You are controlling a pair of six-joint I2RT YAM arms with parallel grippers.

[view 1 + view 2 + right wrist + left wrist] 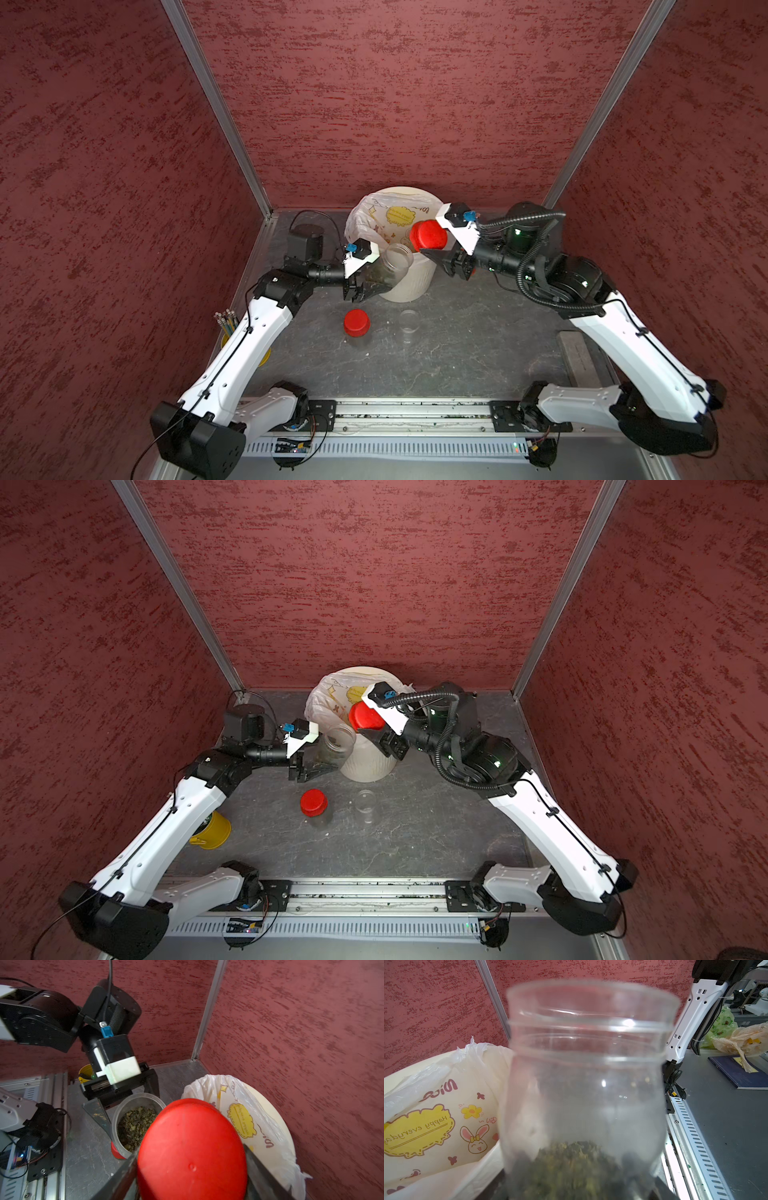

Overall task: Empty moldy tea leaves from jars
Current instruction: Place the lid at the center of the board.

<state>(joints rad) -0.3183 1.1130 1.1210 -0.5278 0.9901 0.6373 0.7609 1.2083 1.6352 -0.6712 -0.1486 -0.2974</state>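
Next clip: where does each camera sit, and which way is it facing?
Top views: above the arm bases, looking down at left arm, right arm, bin.
Left wrist: above the left gripper, facing its open jar; right arm behind.
Right wrist: above the right gripper, facing its red cap between own fingers; left gripper beyond.
Shared: both wrist views show the open jar's tea leaves.

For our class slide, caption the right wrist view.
Right gripper holds a red cap near the bin; left gripper grips an open jar of tea leaves.
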